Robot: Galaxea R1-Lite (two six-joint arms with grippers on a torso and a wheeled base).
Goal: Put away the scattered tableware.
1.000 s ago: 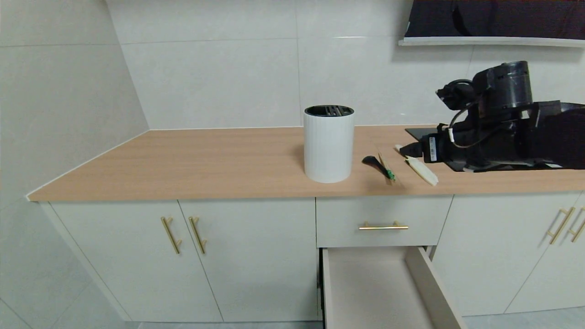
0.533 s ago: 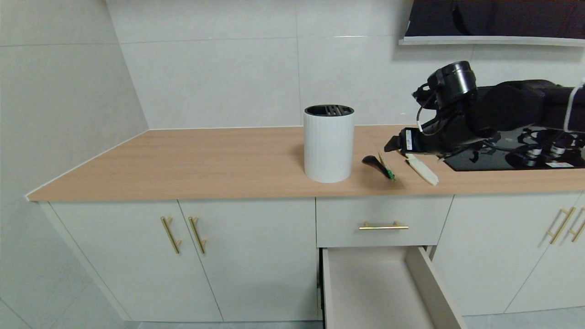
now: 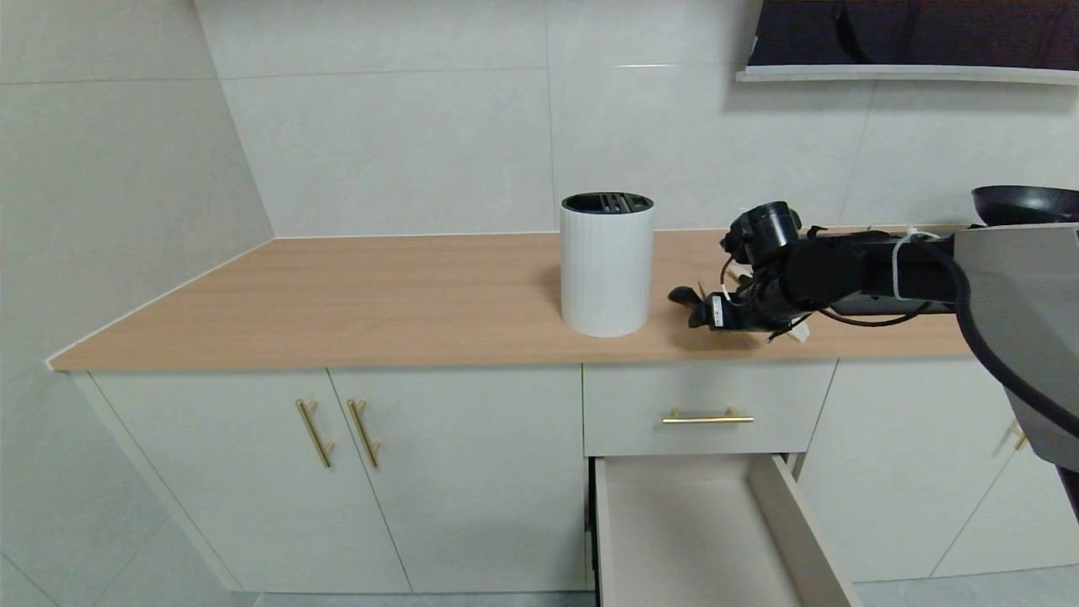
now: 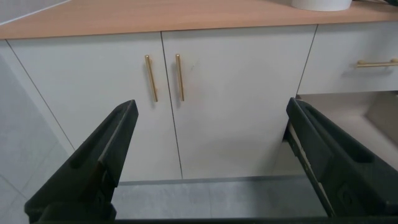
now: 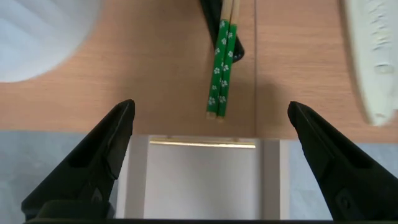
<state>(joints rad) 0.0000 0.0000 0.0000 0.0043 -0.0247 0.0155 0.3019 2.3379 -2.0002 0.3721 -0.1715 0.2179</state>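
Note:
A pair of wooden chopsticks with green flowered ends lies on the wooden counter, across a black spoon. A flat white utensil lies beside them, partly behind the arm in the head view. The white ribbed holder stands upright close by. My right gripper hangs low and open over the counter's front edge, just short of the chopsticks' green ends, holding nothing. My left gripper is open and empty, low in front of the cabinet doors.
Below the counter a drawer stands pulled out under a closed one with a gold handle. Cabinet doors with gold handles are to the left. A dark pan sits at the far right.
My right arm has swung down and leftward from above the stove area to the counter's front edge, so the gripper now sits by the chopsticks and spoon. The tableware has not moved.

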